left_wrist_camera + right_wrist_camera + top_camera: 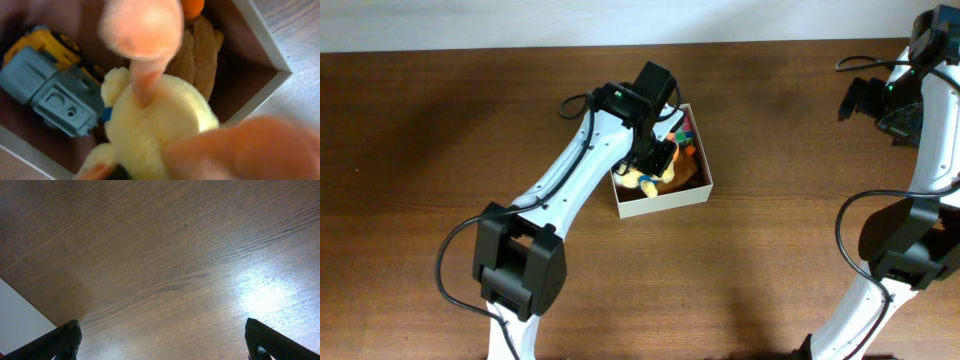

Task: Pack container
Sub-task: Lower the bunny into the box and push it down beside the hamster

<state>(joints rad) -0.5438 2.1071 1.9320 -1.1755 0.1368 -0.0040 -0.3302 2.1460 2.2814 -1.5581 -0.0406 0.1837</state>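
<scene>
Where the left hand (655,162) hovers, the container (665,204) lies directly below.

**Inspector A:** Overhead view?
**Inspector B:** Sharp, moderately lit; soft shadows darken the worktop (420,150) at left and bottom.
**Inspector A:** Wrist views?
**Inspector B:** Left: foreground heavily blurred. Right: bright glare patch, grain crisp.

A dark brown wooden table (420,120) with fine visible grain meets a pale wall (520,20) along its far edge. A pale yellow plush toy (160,130) lies just beside a yellow and grey toy truck (50,85), with a brown plush toy (200,55) behind it.
</scene>
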